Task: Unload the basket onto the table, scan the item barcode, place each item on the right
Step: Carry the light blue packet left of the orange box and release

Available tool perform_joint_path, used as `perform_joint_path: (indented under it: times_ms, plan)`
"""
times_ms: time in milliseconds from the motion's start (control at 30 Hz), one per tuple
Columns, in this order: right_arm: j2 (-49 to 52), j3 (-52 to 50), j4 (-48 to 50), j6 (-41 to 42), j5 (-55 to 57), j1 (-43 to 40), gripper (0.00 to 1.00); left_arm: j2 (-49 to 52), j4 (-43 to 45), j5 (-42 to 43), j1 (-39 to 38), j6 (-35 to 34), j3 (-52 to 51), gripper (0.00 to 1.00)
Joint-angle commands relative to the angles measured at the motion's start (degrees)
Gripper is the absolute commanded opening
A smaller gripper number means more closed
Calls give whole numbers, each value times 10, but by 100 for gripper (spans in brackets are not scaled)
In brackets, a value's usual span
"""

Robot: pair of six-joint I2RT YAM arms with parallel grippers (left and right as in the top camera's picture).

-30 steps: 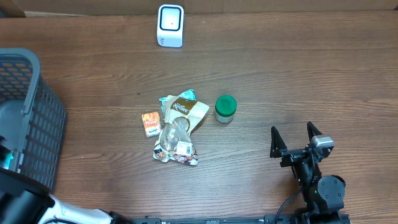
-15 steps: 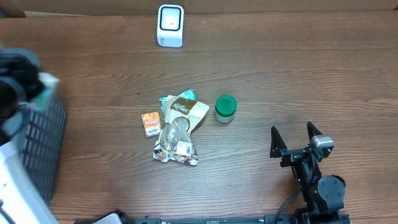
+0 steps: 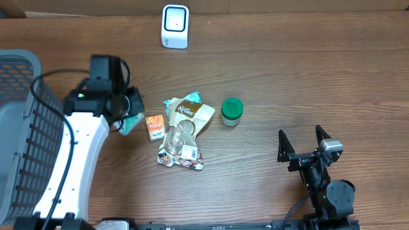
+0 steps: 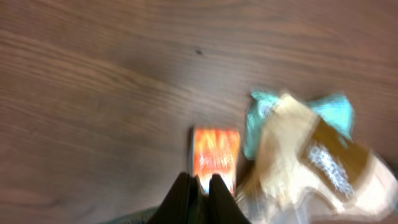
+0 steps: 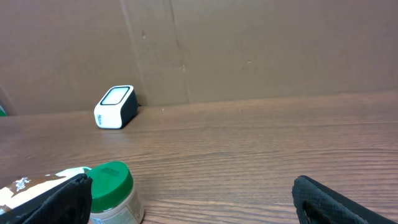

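The white barcode scanner [image 3: 175,25] stands at the table's far edge and also shows in the right wrist view [image 5: 115,107]. A small orange packet [image 3: 154,127] [image 4: 215,155] lies beside a brown-and-teal bag [image 3: 188,115] [image 4: 311,155] and a clear snack bag [image 3: 180,150]. My left gripper [image 3: 132,118] [image 4: 200,186] hovers just left of the orange packet with its jaws shut. A pale teal scrap shows at its tips; whether it is held I cannot tell. My right gripper [image 3: 305,142] [image 5: 193,205] rests open near the front right, with nothing between its fingers.
A green-lidded jar [image 3: 232,111] [image 5: 112,190] stands right of the bags. A grey mesh basket [image 3: 19,64] fills the left edge. Cardboard walls back the table behind the scanner.
My left arm has swung out from over the basket, first away from me and then right, to the orange packet. The right arm has not moved.
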Motion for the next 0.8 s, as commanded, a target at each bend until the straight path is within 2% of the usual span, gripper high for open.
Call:
perform_joint_path:
  times_ms: [0, 200, 233, 333, 400, 500, 567, 767]
  plan:
    - [-4, -6, 3, 1, 5, 2, 100, 24, 75, -53, 1, -145, -86, 4]
    - [-4, -6, 3, 1, 5, 2, 100, 85, 115, -50, 1, -294, -126, 5]
    - [-4, -6, 3, 1, 5, 2, 100, 97, 115, -50, 1, -298, -126, 10]
    - [-4, -6, 3, 1, 5, 2, 100, 122, 114, -50, 1, -297, -126, 48]
    - [-4, -6, 3, 1, 5, 2, 100, 130, 115, -51, 2, -297, -126, 59]
    - [-4, -6, 3, 1, 5, 2, 100, 123, 117, -58, 2, -294, -121, 67]
    - [-4, -6, 3, 1, 5, 2, 100, 116, 117, -64, 2, -268, -109, 75]
    - [-4, -6, 3, 1, 5, 2, 100, 73, 43, -55, 19, -75, -3, 88]
